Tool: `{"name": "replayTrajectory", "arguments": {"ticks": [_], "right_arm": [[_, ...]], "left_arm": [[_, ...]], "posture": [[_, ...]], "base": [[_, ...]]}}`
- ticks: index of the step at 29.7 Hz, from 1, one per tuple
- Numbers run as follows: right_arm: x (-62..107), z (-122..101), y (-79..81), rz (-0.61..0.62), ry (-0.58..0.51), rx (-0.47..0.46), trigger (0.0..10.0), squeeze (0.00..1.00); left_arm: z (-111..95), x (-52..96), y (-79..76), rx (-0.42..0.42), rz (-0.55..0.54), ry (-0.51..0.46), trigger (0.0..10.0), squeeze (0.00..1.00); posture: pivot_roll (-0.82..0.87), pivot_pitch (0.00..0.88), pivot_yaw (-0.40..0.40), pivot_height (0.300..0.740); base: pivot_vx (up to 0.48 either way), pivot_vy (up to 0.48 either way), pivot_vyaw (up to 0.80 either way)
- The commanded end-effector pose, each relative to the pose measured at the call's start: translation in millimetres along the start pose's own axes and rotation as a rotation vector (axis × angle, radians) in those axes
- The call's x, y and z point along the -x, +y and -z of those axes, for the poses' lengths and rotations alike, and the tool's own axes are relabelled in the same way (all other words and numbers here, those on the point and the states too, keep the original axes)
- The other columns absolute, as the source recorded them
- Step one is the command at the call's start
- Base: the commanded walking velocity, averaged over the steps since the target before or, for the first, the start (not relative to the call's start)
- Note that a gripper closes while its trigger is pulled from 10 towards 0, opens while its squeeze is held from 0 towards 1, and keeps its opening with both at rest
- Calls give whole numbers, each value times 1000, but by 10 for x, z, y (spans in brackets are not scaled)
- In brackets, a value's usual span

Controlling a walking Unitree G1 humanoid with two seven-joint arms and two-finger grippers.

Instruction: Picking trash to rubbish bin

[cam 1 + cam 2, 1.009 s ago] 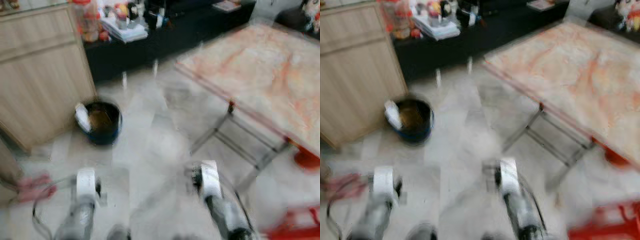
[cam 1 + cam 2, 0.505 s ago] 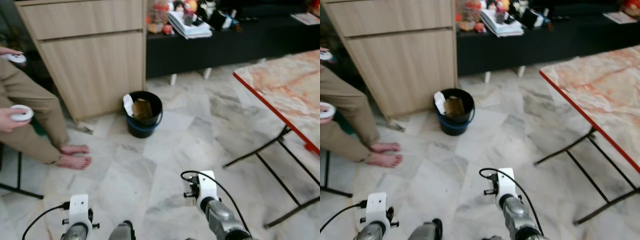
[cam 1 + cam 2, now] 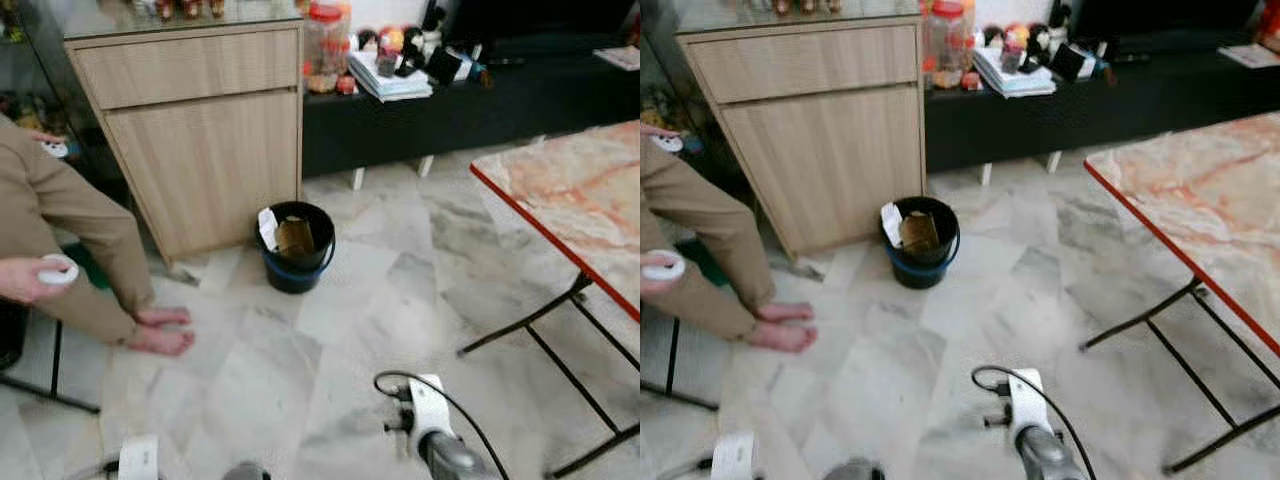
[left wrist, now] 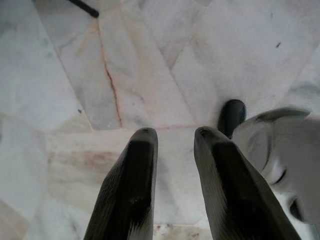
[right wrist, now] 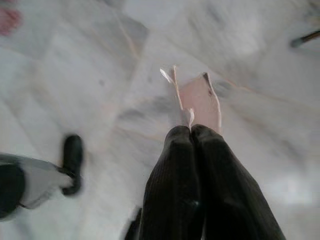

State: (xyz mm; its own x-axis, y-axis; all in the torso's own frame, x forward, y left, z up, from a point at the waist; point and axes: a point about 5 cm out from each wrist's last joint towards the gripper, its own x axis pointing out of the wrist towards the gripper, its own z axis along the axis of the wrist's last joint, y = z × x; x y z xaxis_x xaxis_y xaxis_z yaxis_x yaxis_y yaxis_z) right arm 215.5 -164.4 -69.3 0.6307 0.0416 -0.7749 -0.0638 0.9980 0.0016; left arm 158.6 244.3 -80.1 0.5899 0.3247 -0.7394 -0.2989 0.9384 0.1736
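On the left: a person point(image 3: 70, 250) sits with bare feet on the marble floor point(image 3: 340, 330), a white controller point(image 3: 57, 270) in the hand.
Left gripper point(image 4: 172, 137): fingers apart, nothing between them, above the floor.
Bin point(image 3: 297, 246): dark bucket on the floor just beside the cabinet point(image 3: 200, 130) (cardboard and paper already inside).
Right gripper point(image 5: 192, 131): fingers pressed together on a pinkish scrap point(image 5: 199, 97), held over the floor.
Far right: table point(image 3: 570, 200) with red edge.
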Motion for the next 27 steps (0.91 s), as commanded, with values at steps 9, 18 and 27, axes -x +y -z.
{"name": "replayTrajectory", "arguments": {"ticks": [9, 18, 27], "right_arm": [[6, 26, -25, 40, 2, -11, 10000, 0], [-8, -20, 40, 21, -7, -8, 10000, 0], [-12, -16, 107, -12, -2, 3, 10000, 0]], "left_arm": [[68, 18, 20, 11, -16, 20, 10000, 0], [25, 6, 13, 10, -14, 10, 10000, 0], [-39, -13, 29, 9, -16, -5, 10000, 0]], "posture": [[103, 142, -70, 740], [110, 168, -66, 740], [132, 181, -54, 740]], "base": [[480, 0, 404], [480, 0, 0], [480, 0, 0]]}}
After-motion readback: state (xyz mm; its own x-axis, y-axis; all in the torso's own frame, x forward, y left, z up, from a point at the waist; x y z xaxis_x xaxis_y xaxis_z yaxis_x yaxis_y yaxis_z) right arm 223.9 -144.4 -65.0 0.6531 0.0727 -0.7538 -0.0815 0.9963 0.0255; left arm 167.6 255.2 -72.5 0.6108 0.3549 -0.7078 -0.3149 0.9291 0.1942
